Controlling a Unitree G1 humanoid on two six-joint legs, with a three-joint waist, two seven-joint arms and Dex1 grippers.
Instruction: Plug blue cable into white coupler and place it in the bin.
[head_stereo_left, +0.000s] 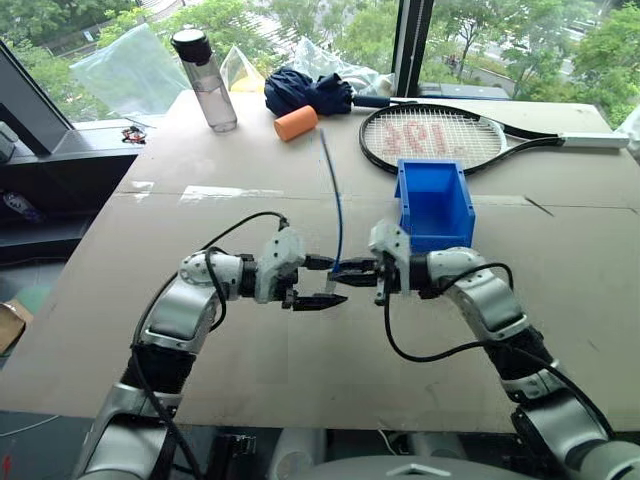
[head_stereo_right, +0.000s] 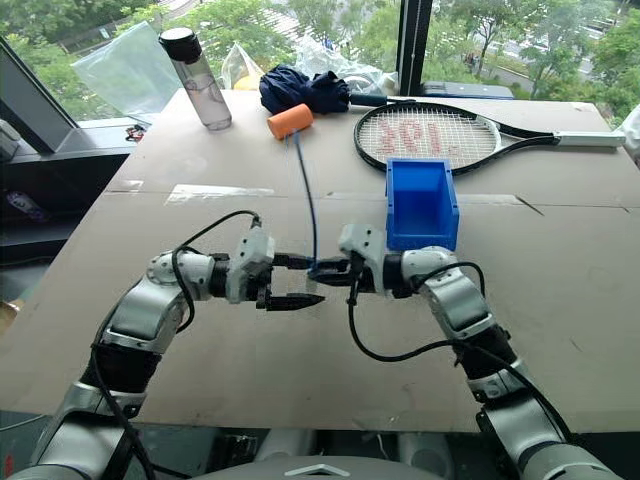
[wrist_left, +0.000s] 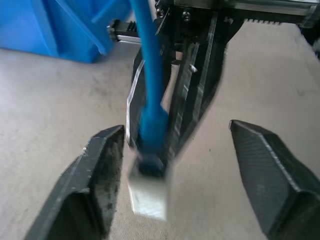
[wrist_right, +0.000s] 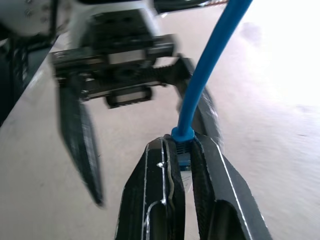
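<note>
- Right, both arms meet over the middle of the brown table (head_stereo_left: 200, 180), fingertips facing each other just above the surface.
- The right gripper (head_stereo_left: 352, 268) is clenched on the blue cable (head_stereo_left: 336, 205), pinching it at its plug end; the right wrist view shows the two black fingers (wrist_right: 155, 200) pressed tight on either side of the blue boot.
- From that grip the cable rises and runs away across the table toward the orange cylinder (head_stereo_left: 296, 123).
- The white coupler (wrist_left: 147, 192) sits on the end of the cable, hanging below the right gripper's fingers with the plug seated in it.
- The left gripper (head_stereo_left: 322, 283) stands released: its fingers spread wide on either side of the coupler, touching neither it nor the cable.
- The bin (head_stereo_left: 434, 203) sits upright on the table just behind the right gripper, nothing visible inside it.
- Farther back, a tennis racket (head_stereo_left: 440, 137) lies flat just behind the bin, a dark-blue cloth (head_stereo_left: 308, 92) is bunched beside the orange cylinder, and a clear water bottle (head_stereo_left: 207, 80) stands upright to the left of it.
</note>
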